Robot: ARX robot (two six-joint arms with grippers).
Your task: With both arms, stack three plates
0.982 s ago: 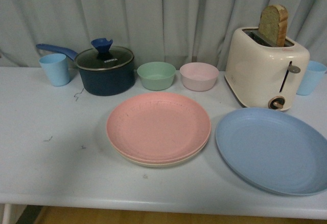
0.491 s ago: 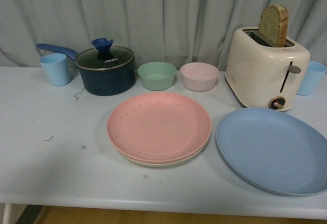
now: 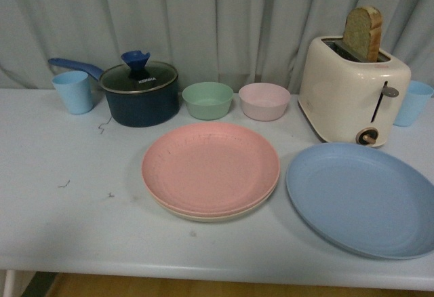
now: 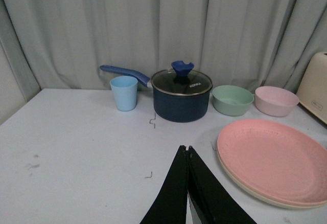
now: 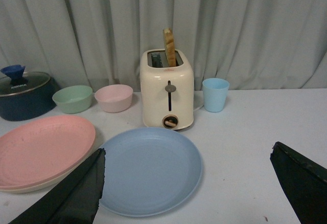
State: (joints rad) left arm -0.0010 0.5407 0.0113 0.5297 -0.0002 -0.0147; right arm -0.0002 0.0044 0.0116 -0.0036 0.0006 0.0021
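The pink plate (image 3: pixel 210 167) lies on the beige plate (image 3: pixel 203 215) at the table's middle; only the beige rim shows beneath it. To their right the blue plate (image 3: pixel 363 199) rests alone, flat on the table. Neither arm appears in the front view. In the left wrist view my left gripper (image 4: pixel 187 149) is shut, empty, with the pink plate (image 4: pixel 276 160) off to one side of it. In the right wrist view my right gripper (image 5: pixel 188 155) is open wide, held back from the blue plate (image 5: pixel 148 169), nothing between its fingers.
Along the back stand a light blue cup (image 3: pixel 72 91), a dark blue lidded pot (image 3: pixel 139 93), a green bowl (image 3: pixel 207 100), a pink bowl (image 3: pixel 264 101), a cream toaster (image 3: pixel 354 97) with a bread slice, and another blue cup (image 3: pixel 412 102). A curtain hangs behind.
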